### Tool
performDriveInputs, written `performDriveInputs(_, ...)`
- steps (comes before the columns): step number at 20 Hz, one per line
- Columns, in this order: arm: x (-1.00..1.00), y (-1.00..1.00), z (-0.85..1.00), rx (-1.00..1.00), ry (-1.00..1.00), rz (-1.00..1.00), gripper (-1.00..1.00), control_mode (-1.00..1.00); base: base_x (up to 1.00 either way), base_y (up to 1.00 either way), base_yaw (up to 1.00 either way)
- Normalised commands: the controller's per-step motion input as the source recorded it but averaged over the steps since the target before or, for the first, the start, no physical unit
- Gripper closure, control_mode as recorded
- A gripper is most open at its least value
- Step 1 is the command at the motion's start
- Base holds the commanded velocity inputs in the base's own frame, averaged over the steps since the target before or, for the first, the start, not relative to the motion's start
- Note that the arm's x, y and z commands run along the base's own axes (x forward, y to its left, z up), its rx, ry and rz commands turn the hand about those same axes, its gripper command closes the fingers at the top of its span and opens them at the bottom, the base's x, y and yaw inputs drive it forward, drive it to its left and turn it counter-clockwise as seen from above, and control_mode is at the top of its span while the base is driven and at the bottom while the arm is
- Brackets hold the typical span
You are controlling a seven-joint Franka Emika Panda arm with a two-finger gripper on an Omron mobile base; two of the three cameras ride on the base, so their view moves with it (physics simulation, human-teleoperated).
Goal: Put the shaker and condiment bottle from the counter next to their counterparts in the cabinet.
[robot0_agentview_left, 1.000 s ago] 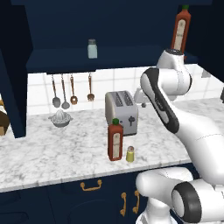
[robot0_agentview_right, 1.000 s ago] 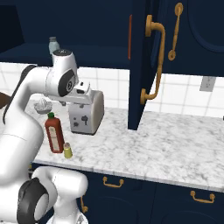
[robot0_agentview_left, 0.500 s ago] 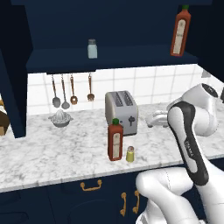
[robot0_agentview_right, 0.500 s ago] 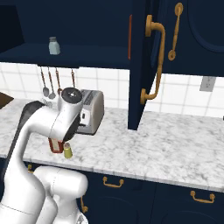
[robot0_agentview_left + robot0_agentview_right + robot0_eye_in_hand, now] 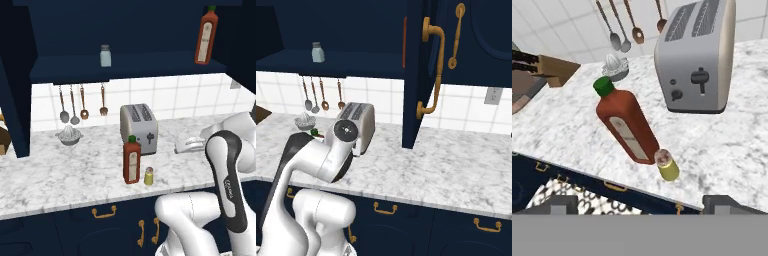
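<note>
Left to right: juicer (image 5: 69,136) and hanging utensils (image 5: 82,102) by the wall, blue-white shaker (image 5: 105,55) up on the cabinet (image 5: 125,67) shelf. Mid tabletop (image 5: 75,175): condiment bottle (image 5: 132,160) upright, yellow shaker (image 5: 148,176) just beside it on its right, toaster (image 5: 138,122) behind. My claw (image 5: 641,204) is released, fingers wide, nothing in it, looking down on both from the front edge. 2nd red bottle (image 5: 206,35) far right on shelf.

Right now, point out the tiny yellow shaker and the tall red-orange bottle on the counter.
tiny yellow shaker with grey cap (image 5: 668,169), hand view, yellow body.
tall red-orange bottle with green cap (image 5: 132,161), left base view, label.
</note>
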Motion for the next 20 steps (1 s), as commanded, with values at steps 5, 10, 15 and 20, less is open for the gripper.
performDriveInputs(5,-0.03,0.02,-0.23,0.02,-0.15,0.26,-1.00,-1.00,0.00,0.00,0.00)
performDriveInputs(10,-0.10,0.05,-0.13,0.01,-0.14,0.15,-1.00,-1.00,0.00,0.00,0.00)
performDriveInputs(15,-0.08,0.18,-0.15,0.05,-0.13,0.08,-1.00,-1.00,0.00,0.00,0.00)
performDriveInputs(20,-0.07,0.48,-0.28,0.06,-0.36,0.28,-1.00,-1.00,0.00,0.00,0.00)
